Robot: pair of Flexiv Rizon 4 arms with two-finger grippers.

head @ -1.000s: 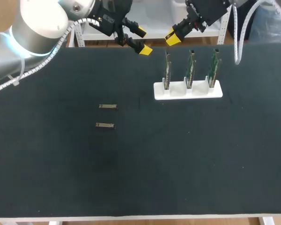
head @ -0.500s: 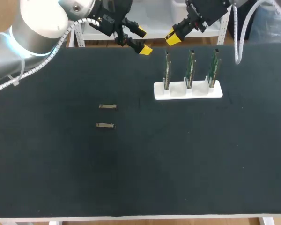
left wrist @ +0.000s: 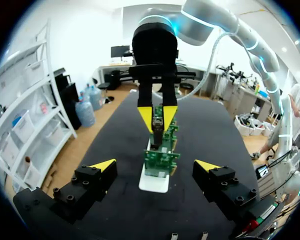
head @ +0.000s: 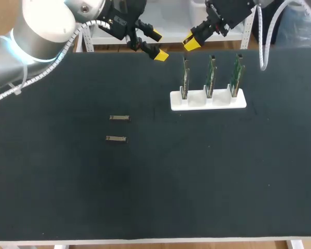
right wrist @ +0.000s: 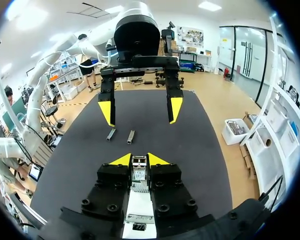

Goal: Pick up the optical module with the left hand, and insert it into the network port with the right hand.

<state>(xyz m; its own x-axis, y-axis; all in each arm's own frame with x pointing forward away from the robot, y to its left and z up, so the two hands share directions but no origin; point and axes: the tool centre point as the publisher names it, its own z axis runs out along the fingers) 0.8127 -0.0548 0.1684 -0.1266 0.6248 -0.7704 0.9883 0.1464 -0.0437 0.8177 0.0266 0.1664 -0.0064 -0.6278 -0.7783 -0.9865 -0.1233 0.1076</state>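
While the left gripper (head: 158, 45) is hovering over the far edge of the black worktop (head: 197, 181), its yellow-tipped fingers (left wrist: 104, 165) are standing spread wide apart and are gripping nothing. Coming in from the other side, the right gripper (head: 191, 40) is hanging near it, just beyond the white holder (head: 208, 100), and its fingers (right wrist: 122, 160) are clenching a small metallic optical module (right wrist: 139, 174) from two sides; in the left wrist view that same module is showing as a dark block pinched between the two yellow tips. Three green circuit boards (head: 211, 75) are standing upright in a row in the holder's slots, and from the left wrist they are lining up one behind another directly under the right gripper. Two spare modules are lying flat on the worktop, well apart from the holder and toward the left arm's side: the farther module (head: 119, 118) and the nearer module (head: 116, 138) are resting close to each other, roughly parallel and not touching. Neither gripper is touching them.
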